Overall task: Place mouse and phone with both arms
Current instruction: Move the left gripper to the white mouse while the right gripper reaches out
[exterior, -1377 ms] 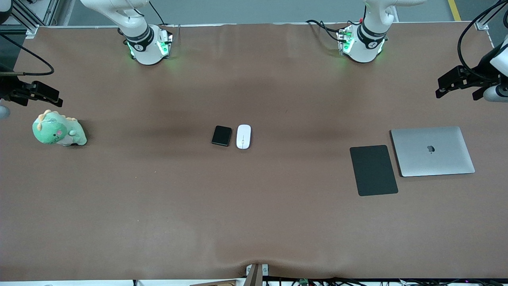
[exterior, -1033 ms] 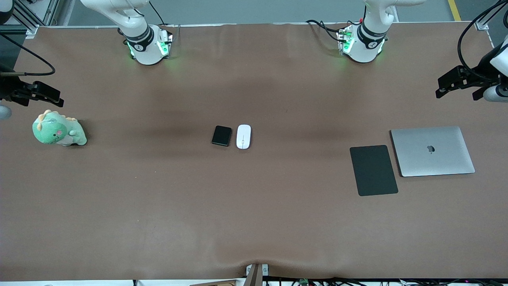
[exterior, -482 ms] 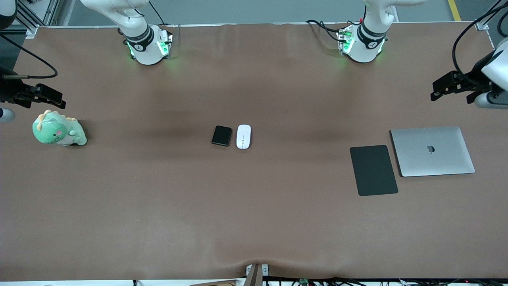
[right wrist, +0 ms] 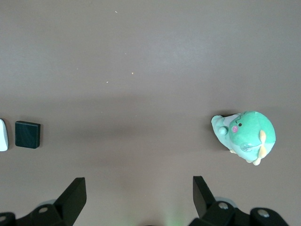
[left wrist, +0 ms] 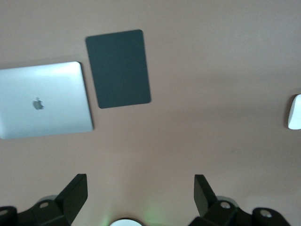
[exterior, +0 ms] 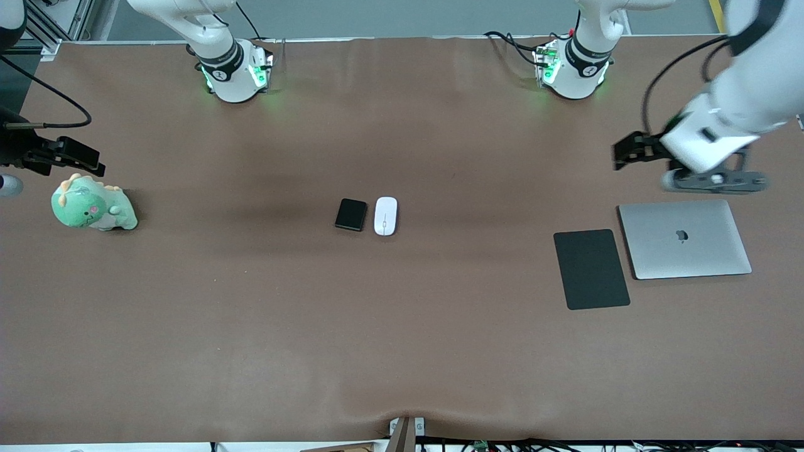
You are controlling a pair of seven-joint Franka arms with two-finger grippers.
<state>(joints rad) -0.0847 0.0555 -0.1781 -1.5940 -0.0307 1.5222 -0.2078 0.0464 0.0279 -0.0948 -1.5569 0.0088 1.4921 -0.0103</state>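
The white oval mouse (exterior: 385, 216) and the small glossy black phone (exterior: 350, 215) lie side by side on the brown table's middle, the phone toward the right arm's end. The left gripper (exterior: 623, 156) is open and empty in the air, over bare table beside the laptop. In the left wrist view its gripper (left wrist: 140, 193) has jaws wide apart, and the mouse (left wrist: 295, 112) shows at the edge. The right gripper (exterior: 94, 162) is open and empty over the table's end by the plush toy. The right wrist view shows its gripper (right wrist: 139, 193), the phone (right wrist: 27, 134) and the mouse (right wrist: 3, 135).
A closed silver laptop (exterior: 684, 238) and a flat matte black mouse pad (exterior: 591, 269) lie at the left arm's end; both show in the left wrist view, laptop (left wrist: 44, 100) and pad (left wrist: 118, 68). A green plush dinosaur (exterior: 93, 208) sits at the right arm's end (right wrist: 244, 134).
The left arm has swung in from the table's end toward the middle, its gripper now past the laptop's edge. The right gripper has shifted slightly. Mouse and phone have not moved.
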